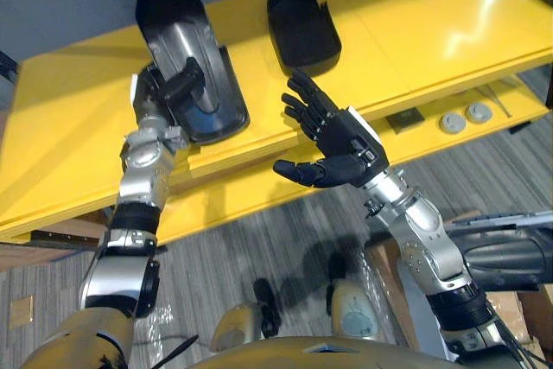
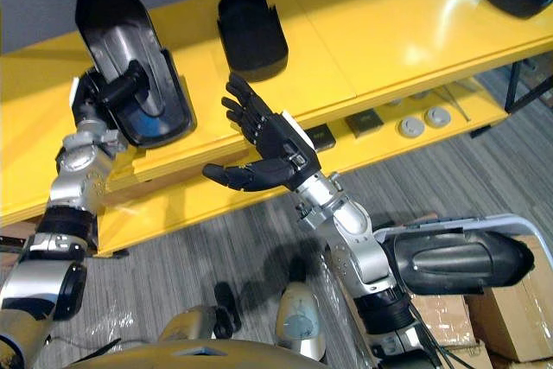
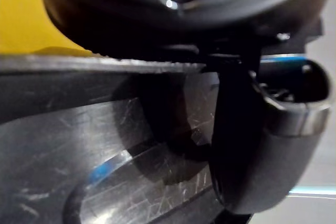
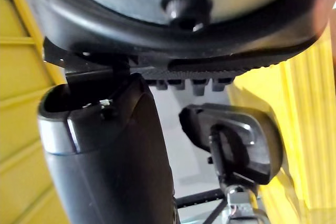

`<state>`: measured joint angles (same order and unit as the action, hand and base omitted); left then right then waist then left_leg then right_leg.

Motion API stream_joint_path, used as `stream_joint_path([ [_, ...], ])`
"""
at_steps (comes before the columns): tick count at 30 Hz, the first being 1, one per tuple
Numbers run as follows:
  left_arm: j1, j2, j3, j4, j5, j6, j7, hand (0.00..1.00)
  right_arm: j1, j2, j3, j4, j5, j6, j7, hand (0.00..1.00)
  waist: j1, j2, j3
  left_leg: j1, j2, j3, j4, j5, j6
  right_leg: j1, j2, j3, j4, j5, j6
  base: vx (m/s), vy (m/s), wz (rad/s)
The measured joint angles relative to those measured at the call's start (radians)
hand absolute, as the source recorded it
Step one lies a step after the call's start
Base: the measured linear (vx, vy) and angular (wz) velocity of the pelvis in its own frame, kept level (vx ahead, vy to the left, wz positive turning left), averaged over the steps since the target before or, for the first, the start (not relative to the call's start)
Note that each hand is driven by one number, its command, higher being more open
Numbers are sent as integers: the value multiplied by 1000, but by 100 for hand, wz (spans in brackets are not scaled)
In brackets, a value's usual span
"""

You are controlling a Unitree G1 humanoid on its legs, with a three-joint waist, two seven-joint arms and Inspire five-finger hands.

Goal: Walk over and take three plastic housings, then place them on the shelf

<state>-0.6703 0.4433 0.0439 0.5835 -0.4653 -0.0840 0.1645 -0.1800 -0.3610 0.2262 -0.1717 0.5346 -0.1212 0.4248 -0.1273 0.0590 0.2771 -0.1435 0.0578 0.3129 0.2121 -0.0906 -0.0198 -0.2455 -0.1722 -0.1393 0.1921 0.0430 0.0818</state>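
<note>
Fingers of the left hand (image 1: 173, 88) sit behind a dark housing (image 1: 181, 32) with the thumb pressed inside its shell, gripping it on the yellow shelf (image 1: 415, 32). The right hand (image 1: 341, 149) hangs before the shelf edge, fingers spread wide (holding nothing). A second housing (image 1: 302, 32) lies farther back on the shelf, and a third housing (image 2: 454, 261) lies low at the robot's right.

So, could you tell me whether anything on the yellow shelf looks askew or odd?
One housing is askew: the left hand grips it, tipped up with its near end at the yellow shelf's front edge, while the second housing lies flat further in. The right hand hangs open, empty. Nothing looks damaged.
</note>
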Motion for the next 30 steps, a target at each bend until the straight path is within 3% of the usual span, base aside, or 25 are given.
stream_joint_path([
  [4, -52, 8, 0, 7, 0, 1, 34, 0, -31, 1, 10, -24, 9, 1, -7, 100, -8, -2, 59, -31, 6, 0, 33, -10, 3, -19, 2, 5, 1, 11, -1, -46, 20, -2],
  [5, -53, 8, 0, 8, -1, -1, 41, 100, -31, 1, 18, -37, 27, 1, -13, 100, -11, -1, 69, -38, 8, 0, 42, -14, 3, -22, 2, 6, 2, 11, 0, -7, 20, -4],
  [19, -114, 58, -31, 33, 12, 47, 77, 100, -24, 6, 61, -74, 28, 1, -55, 100, -4, 2, 100, -51, 23, 3, 89, -40, 2, -30, 9, 18, 28, 9, -3, -4, 7, -1],
  [24, -117, 66, -32, 64, 31, 111, 104, 100, 25, 16, 67, -74, 25, -2, -86, 100, -8, 2, 100, 9, 23, 8, 60, -41, 1, 29, 15, 19, 2, 9, -2, 11, 1, -5],
  [30, -116, 65, -29, 85, 27, 130, 143, 100, 57, 44, 97, -77, 23, -2, -94, 100, -12, 4, 90, 50, 23, 12, 27, -33, -4, 75, 19, 17, -51, 23, 2, 33, 20, -3],
])
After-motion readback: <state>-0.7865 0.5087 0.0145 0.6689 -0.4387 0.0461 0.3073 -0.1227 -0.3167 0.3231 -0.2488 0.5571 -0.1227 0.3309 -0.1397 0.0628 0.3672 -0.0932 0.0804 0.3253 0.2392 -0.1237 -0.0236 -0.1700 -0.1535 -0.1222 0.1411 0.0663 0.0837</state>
